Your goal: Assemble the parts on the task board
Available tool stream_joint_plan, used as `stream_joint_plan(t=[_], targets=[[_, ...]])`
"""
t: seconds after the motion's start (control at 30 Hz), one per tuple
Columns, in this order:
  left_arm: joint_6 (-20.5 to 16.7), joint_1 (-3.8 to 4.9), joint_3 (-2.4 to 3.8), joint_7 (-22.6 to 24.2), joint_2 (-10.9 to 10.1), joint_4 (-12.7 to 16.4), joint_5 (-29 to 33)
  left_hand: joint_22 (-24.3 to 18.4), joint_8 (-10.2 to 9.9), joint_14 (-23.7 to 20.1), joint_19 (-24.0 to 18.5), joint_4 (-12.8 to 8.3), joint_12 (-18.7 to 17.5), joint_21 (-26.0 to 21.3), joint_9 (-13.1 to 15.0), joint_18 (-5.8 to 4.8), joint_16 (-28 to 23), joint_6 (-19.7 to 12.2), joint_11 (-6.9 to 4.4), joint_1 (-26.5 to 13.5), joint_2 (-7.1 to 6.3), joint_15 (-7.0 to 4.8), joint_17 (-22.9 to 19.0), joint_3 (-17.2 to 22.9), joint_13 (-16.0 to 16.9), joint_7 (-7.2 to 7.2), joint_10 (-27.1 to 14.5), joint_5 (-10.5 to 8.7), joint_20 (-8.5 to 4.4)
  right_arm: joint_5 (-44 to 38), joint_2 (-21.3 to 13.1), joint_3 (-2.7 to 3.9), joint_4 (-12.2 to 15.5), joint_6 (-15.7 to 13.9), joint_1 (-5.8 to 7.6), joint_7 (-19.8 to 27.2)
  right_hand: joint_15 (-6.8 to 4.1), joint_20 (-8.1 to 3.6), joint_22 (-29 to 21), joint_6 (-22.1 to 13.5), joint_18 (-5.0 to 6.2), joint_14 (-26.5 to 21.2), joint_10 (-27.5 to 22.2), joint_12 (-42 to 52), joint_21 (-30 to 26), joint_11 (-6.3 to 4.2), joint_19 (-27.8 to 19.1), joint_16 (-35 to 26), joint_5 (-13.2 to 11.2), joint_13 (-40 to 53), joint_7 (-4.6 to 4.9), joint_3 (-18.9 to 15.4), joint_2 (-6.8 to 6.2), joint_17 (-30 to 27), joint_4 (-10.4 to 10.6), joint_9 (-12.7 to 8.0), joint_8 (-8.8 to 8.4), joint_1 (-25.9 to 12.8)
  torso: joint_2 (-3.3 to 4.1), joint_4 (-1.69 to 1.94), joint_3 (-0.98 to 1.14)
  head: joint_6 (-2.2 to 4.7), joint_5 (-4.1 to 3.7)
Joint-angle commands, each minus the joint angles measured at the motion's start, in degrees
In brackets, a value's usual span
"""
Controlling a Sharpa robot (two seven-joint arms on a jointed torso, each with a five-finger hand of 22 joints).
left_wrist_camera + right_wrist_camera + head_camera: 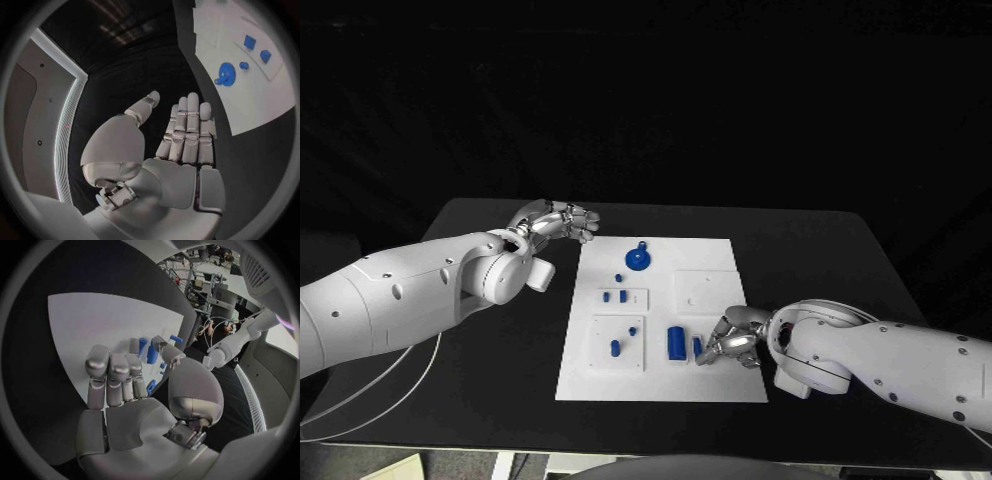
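— Task board, the flat white plate [708, 252], where is it?
— Mid black surface [819, 240], small blue parts [675, 341] on it.
— Robot hands?
— Left robot hand [561, 221] empty, fingers straight; right robot hand [733, 338] over the board's near edge, grip unclear.

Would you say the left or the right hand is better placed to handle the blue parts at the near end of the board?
The right hand, probably: it sits at the board's near right edge, beside the tall blue part. The left hand hovers off the far left corner, open and empty.
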Motion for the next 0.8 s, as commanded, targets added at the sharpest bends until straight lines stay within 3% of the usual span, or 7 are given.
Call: stream_joint_plan(t=[0.03,0.2,0.37,0.53,0.8], targets=[[0.8,0.08,0.07,0.4,0.1,0.1,0.3,0.1,0.4,0.2,0.3,0.3,0.0,-0.3,-0.1,0.82,-0.3,-0.4,0.03,-0.2,-0.02,0.00,0.1,-0.1,-0.1,0.12,0.2,0.27,0.04,0.2,0.0,0.00,0.2,2.3,-0.06,1.8,-0.44,-0.07,0.5,-0.2,4.94,0.0,0.3,0.1,-0.1,-0.07,-0.2,-0.2,0.0,0.1,-0.13,-0.2,0.89,0.1,-0.8,0.1,-0.12,0.3,0.03,-0.03,0.01,-0.01,-0.08],[0.8,0.08,0.07,0.4,0.2,0.1,0.3,0.1,0.4,0.2,0.3,0.3,0.0,-0.3,-0.1,0.82,-0.4,-0.4,0.03,-0.2,-0.02,0.00,0.1,-0.1,-0.1,0.12,0.2,0.27,0.04,-0.9,0.2,-0.01,0.2,2.2,-0.07,1.3,-0.43,0.04,0.5,-0.1,4.94,0.0,0.4,0.2,-0.1,-0.07,-0.2,-0.2,0.0,0.2,-0.13,-0.3,1.87,0.1,-1.8,0.0,-0.18,0.9,0.03,0.02,0.01,-0.02,-0.12],[0.8,0.08,0.07,0.4,0.2,0.1,0.3,0.1,0.4,0.2,0.3,0.3,0.0,-0.3,-0.1,0.82,-0.4,-0.4,0.03,-0.2,-0.03,0.00,0.1,-0.1,-0.1,0.12,0.2,0.27,0.04,-1.3,0.2,-0.01,0.1,1.5,-0.07,0.2,-0.43,0.18,0.5,0.2,4.94,0.1,0.6,0.2,-0.2,-0.08,-0.2,-0.3,0.0,0.2,-0.16,0.7,4.37,0.1,-3.0,-0.1,-0.28,2.2,0.04,0.04,-0.04,-0.08,-0.14],[0.9,0.08,0.07,0.4,0.1,0.1,0.3,0.1,0.4,0.2,0.3,0.3,0.1,-0.3,-0.1,0.82,-0.4,-0.4,0.03,-0.2,-0.02,0.00,0.1,-0.1,-0.1,0.12,0.2,0.26,0.04,-1.4,0.3,-0.01,0.1,1.5,-0.08,0.0,-0.40,0.38,0.5,0.3,4.94,0.1,0.7,0.2,-0.2,-0.07,-0.3,-0.3,0.0,0.3,-0.14,2.1,6.02,0.1,-4.1,-0.3,-0.38,3.1,0.00,0.04,-0.07,-0.10,-0.29],[1.1,0.08,0.06,0.2,0.1,0.2,0.3,0.1,0.4,0.3,0.3,0.3,0.0,-0.3,-0.1,0.82,-0.4,-0.4,0.04,-0.2,-0.02,0.00,0.2,-0.1,-0.1,0.13,0.2,0.25,0.04,-1.4,0.6,-0.01,-0.1,0.7,-0.09,-0.4,-0.37,0.74,0.6,0.7,4.94,0.1,1.0,0.3,-0.2,-0.05,-0.2,-0.4,-0.2,0.4,-0.15,3.4,7.14,0.1,-4.1,-0.4,-0.43,2.4,0.00,0.05,-0.06,-0.14,-0.19]])
